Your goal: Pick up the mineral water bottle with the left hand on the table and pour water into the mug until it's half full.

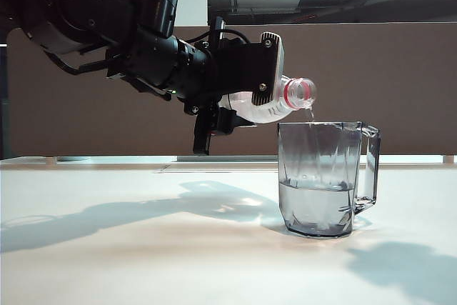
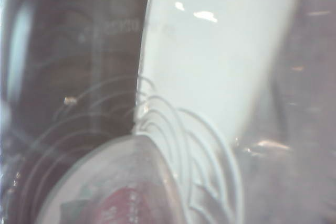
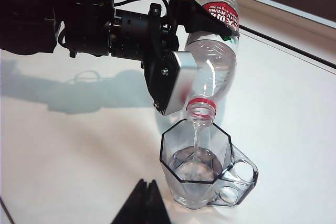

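Left hand [image 1: 246, 98] level, tipping mineral water bottle [image 1: 282, 101] over mug [image 1: 325, 176]

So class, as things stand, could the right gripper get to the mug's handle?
Probably yes: the right gripper hangs near the mug, and its handle stands clear of the left gripper, which holds the mineral water bottle above the rim.

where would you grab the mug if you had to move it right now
Take the mug by its angular handle, coming in from the right of the exterior view with the right end effector. That side is free. The opposite side and the space above the rim are taken by the left end effector tilting the mineral water bottle while water streams in. Keep it upright.
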Controlling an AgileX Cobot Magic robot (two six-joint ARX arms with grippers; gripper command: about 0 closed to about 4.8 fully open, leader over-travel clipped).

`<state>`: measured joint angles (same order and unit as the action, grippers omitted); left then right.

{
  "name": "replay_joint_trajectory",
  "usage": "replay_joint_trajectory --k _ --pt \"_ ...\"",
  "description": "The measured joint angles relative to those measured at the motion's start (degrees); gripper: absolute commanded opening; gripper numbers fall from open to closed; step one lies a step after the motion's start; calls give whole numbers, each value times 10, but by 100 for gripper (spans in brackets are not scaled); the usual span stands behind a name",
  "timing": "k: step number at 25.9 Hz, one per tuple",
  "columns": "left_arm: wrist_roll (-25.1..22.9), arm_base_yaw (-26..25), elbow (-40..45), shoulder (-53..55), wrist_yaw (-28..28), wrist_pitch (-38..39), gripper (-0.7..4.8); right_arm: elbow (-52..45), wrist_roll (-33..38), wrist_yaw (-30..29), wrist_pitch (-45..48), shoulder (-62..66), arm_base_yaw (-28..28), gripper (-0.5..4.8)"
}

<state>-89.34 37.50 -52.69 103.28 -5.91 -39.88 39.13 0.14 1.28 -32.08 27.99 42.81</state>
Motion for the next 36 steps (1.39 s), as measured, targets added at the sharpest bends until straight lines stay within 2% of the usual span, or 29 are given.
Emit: replay_joint_trajectory --k 26,31,33,36 --pt "-9 0 -1 0 0 0 258 0 0 0 0 0 0 -8" --pt "6 4 -1 0 0 2 258 0 0 0 0 0 0 -8" --pt "26 5 -1 0 0 3 258 0 0 0 0 0 0 -8" --pt "81 4 -1 -1 0 2 258 0 0 0 0 0 0 -8"
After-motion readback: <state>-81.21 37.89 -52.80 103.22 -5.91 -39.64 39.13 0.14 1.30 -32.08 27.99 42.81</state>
